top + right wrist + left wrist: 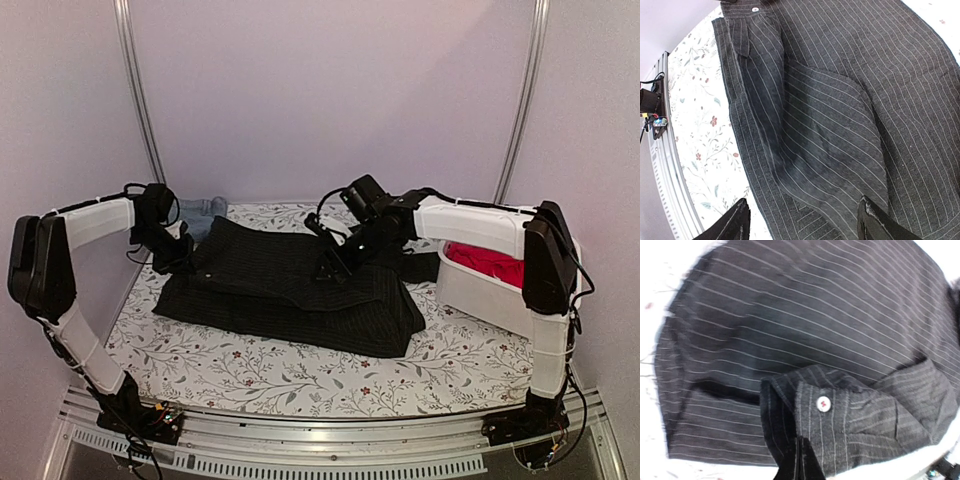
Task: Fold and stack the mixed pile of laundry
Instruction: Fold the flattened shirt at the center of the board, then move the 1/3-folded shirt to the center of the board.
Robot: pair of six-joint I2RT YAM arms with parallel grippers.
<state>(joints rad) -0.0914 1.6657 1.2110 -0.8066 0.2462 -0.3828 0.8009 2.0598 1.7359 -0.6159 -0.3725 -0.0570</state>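
Pinstriped shirt (pixel 290 290) spread at centre; left gripper (pixel 173 252) pinches its button edge at 9 o'clock, right gripper (pixel 805 222) hovers open over it. Risk: one-sided pull drags cloth, bunching the fold.

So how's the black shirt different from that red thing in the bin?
The shirt is black with thin pale stripes; the red cloth is plain. The shirt lies spread out on the table cover; the red cloth sits bunched in the white bin. Both are soft fabric.
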